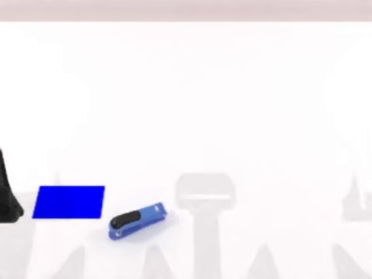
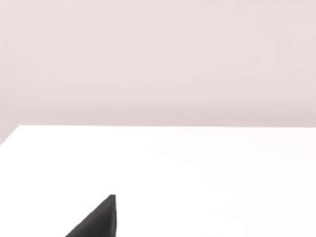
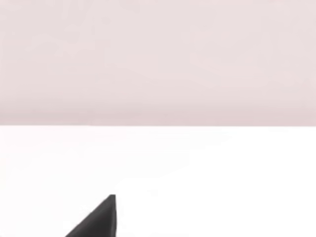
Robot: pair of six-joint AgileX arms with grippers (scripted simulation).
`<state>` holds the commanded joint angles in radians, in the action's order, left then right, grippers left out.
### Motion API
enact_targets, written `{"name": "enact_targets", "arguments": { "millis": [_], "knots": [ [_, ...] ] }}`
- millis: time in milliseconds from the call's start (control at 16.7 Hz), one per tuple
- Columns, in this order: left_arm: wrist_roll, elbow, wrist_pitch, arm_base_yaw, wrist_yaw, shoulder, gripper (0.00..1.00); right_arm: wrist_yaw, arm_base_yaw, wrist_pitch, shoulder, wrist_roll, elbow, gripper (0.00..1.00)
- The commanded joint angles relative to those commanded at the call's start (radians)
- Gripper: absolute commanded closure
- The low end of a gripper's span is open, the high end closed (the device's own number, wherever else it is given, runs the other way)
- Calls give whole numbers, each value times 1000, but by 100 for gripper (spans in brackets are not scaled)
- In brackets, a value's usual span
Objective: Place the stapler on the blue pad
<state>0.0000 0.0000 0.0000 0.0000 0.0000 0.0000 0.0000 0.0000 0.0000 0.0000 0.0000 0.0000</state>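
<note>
The blue pad [image 1: 68, 202] lies flat near the table's front left. Just right of it, and apart from it, lies the stapler [image 1: 138, 221], blue with a black top, angled so that its black end points toward the front left. Nothing holds it. My left arm [image 1: 7, 195] shows as a dark shape at the left edge, left of the pad. Each wrist view shows only bare white table and a black sliver of that arm's own gripper: the left gripper [image 2: 98, 222] and the right gripper [image 3: 98, 222]. The right arm is out of the top view.
The white table [image 1: 232, 116] runs back to a pale wall. Grey shadows of the arms fall along the table's front edge [image 1: 206, 197].
</note>
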Motion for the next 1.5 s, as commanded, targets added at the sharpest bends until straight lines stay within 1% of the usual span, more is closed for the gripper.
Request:
{"name": "enact_targets", "arguments": {
  "millis": [240, 480, 660, 1140, 1320, 1500],
  "knots": [
    [12, 31, -26, -17, 2, 31, 0, 0, 0, 0, 0, 0, 0, 0],
    [74, 203, -167, -101, 2, 221, 0, 0, 0, 0, 0, 0, 0, 0],
    [143, 388, -328, -191, 0, 468, 0, 0, 0, 0, 0, 0, 0, 0],
    [346, 914, -820, -460, 0, 1256, 0, 0, 0, 0, 0, 0, 0, 0],
    [411, 1084, -967, -544, 0, 1474, 0, 0, 0, 0, 0, 0, 0, 0],
    [459, 1218, -1072, -607, -2, 1640, 0, 0, 0, 0, 0, 0, 0, 0]
  ]
}}
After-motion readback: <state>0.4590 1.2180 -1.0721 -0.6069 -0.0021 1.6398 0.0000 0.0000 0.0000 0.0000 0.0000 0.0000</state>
